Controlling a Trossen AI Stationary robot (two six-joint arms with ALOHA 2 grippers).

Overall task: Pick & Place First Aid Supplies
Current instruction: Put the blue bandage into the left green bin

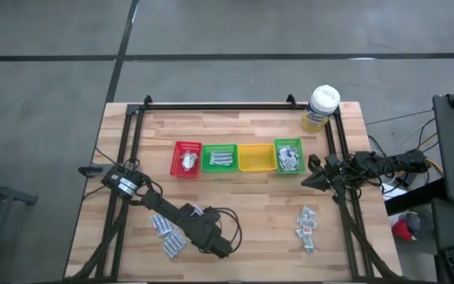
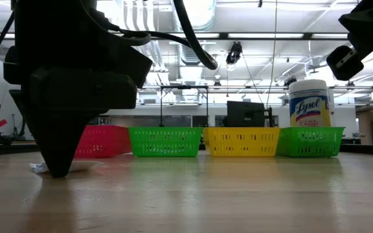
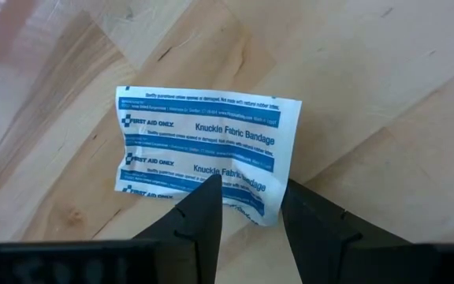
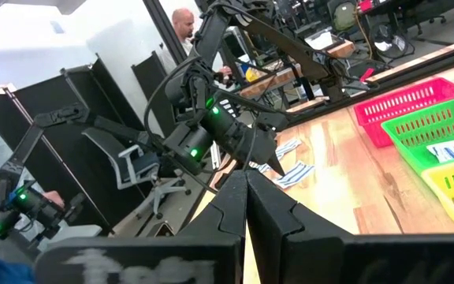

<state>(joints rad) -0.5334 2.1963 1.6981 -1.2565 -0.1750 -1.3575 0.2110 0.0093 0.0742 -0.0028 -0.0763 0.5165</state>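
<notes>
Knuckle bandage sachet (image 3: 203,150) lies flat on bare wood at table's front left, beside scattered sachets (image 1: 168,235). Left gripper (image 3: 249,207) points straight down, fingers spread, tips straddling sachet's near edge, not pinching it. Left arm reaches diagonally toward front centre. Right gripper (image 4: 247,197) pressed together, empty, raised near green bin (image 1: 289,156) at right frame rail. Open wood between left gripper and bin row.

Left gripper (image 3: 247,207) reaches low toward the table's front, fingers parted; right gripper (image 4: 247,197) waits raised, fingers together
</notes>
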